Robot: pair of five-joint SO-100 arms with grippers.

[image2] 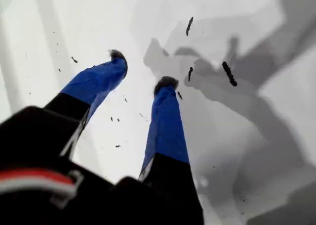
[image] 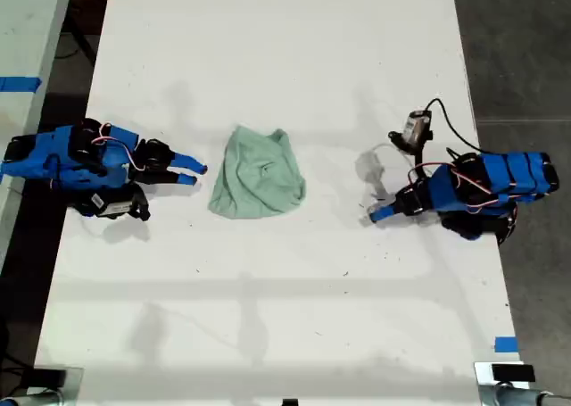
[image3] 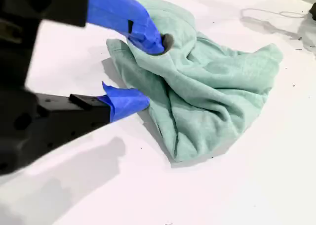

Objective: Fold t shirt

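T shirt (image: 258, 174) lies bunched on the table (image: 285, 317), approx mid. My second gripper (image: 194, 173) sits just beside it on the exterior view's left; my first gripper (image: 376, 211) is apart on that view's right, w/ a cable (image: 451, 125) behind it.

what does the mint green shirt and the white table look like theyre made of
The crumpled pale mint-green t shirt looks like soft knit cloth, probably cotton jersey: matte, with limp folds and wrinkles. The flat white table seems a hard, smooth laminate or painted board, faintly glossy, with soft shadows and small dark specks.
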